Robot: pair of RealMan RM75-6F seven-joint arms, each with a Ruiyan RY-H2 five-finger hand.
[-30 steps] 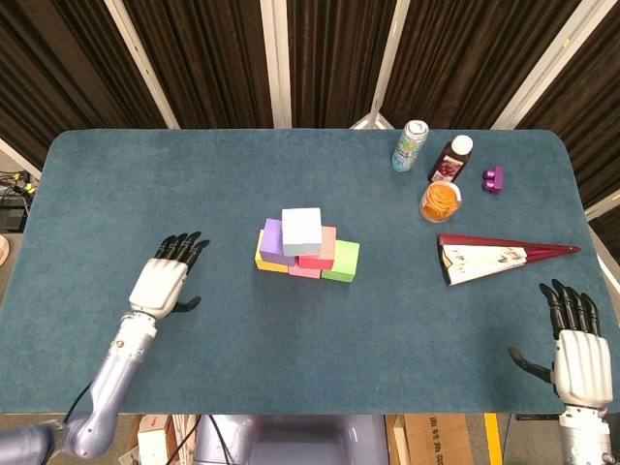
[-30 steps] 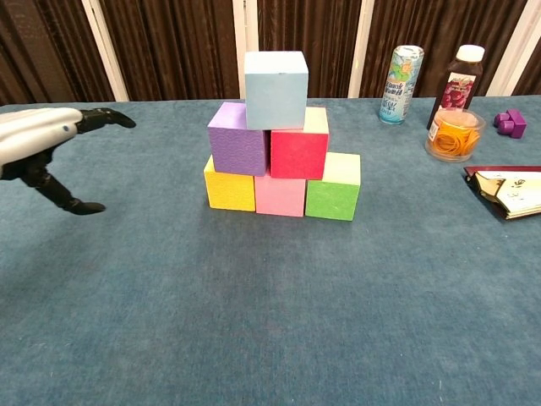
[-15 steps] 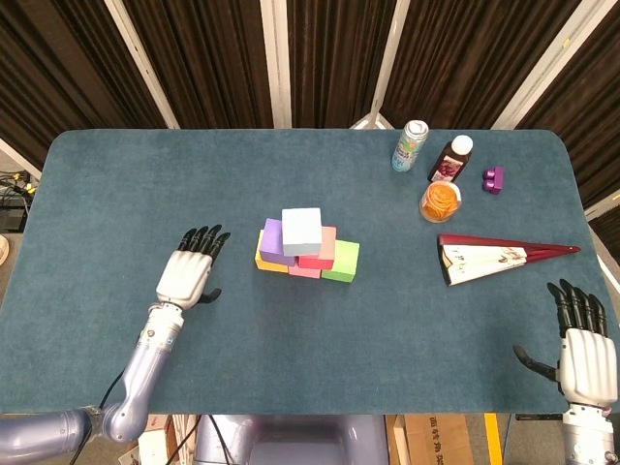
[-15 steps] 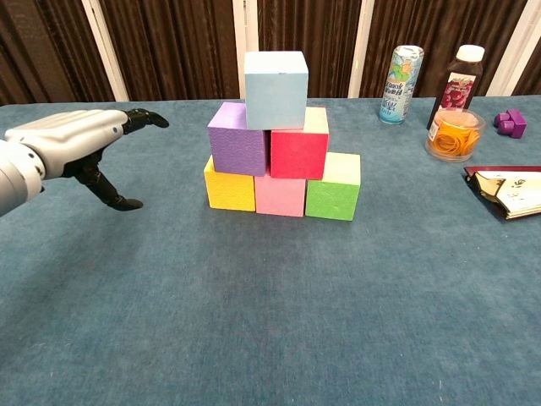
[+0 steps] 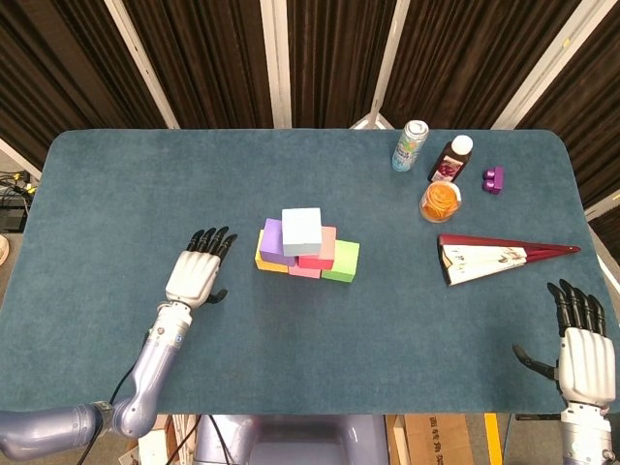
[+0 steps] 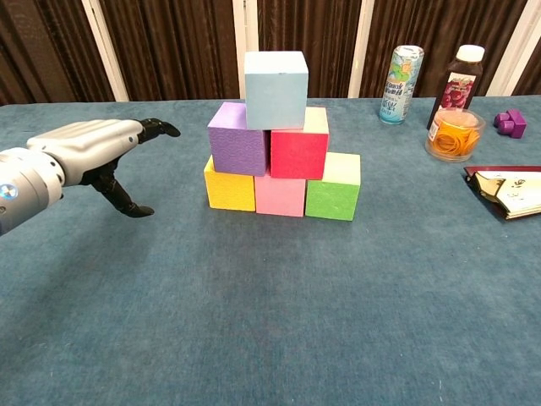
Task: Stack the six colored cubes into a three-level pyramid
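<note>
Six cubes stand as a pyramid mid-table. The bottom row is a yellow cube (image 6: 229, 184), a pink cube (image 6: 280, 195) and a green cube (image 6: 333, 187). On them sit a purple cube (image 6: 238, 139) and a red cube (image 6: 299, 144), with a light blue cube (image 6: 275, 77) (image 5: 301, 231) on top. My left hand (image 5: 197, 271) (image 6: 95, 148) hovers open just left of the pyramid, fingers stretched toward it, touching nothing. My right hand (image 5: 578, 347) is open at the near right table edge, seen only in the head view.
At the back right stand a can (image 5: 410, 145), a dark bottle (image 5: 451, 158), an orange-filled cup (image 5: 441, 201) and a small purple piece (image 5: 493, 179). A folded red fan (image 5: 499, 256) lies right of the pyramid.
My left hand has moved right, closer to the pyramid's left side, still open. The cubes have not moved. The right hand stayed where it was.
</note>
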